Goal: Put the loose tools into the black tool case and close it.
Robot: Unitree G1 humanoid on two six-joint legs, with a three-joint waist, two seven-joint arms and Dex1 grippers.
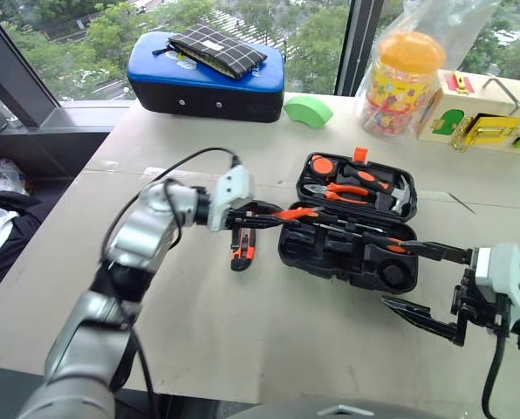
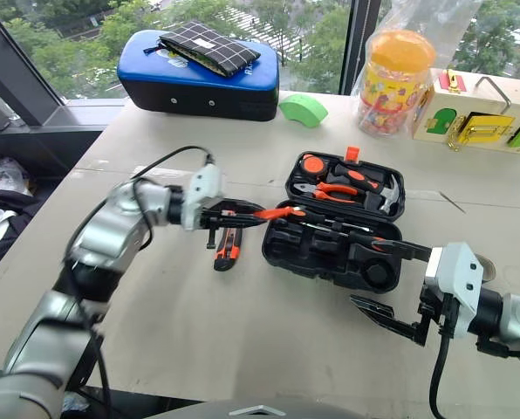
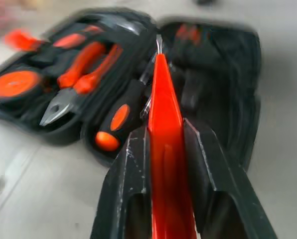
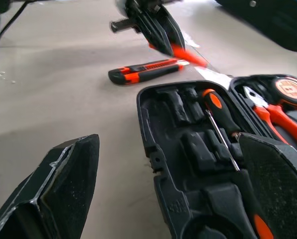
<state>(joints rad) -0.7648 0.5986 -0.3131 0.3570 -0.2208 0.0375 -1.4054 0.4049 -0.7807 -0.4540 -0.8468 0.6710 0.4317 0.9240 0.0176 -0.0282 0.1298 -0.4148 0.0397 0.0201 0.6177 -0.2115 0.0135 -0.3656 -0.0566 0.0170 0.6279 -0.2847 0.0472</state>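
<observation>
The left hand (image 1: 258, 214) pinches the small orange tool (image 1: 297, 212) between its two black fingers (image 3: 131, 174), at the centre of the head view, just over the left edge of the open black tool case (image 1: 347, 249). The tool's long axis runs nearly level, left to right in the picture, and its thin tip points right, toward the inside of the case. The right hand (image 1: 430, 288) is spread wide and empty at the lower right, near the case's front corner.

Two screwdrivers (image 4: 221, 122) already lie in the front half of the case, along its length. The utility knife (image 1: 242, 247) still lies on the desk (image 1: 199, 332), just left of the case, below the left hand, pointing toward the top of the frame.

I think the main risk is that the orange tool is let go across the recesses and not along its own slot; then it rests on the ribs or on the screwdrivers, and the lid cannot shut. The grip is also only on the thick end, so the tip may swing down. Which recess belongs to it, I cannot tell.
</observation>
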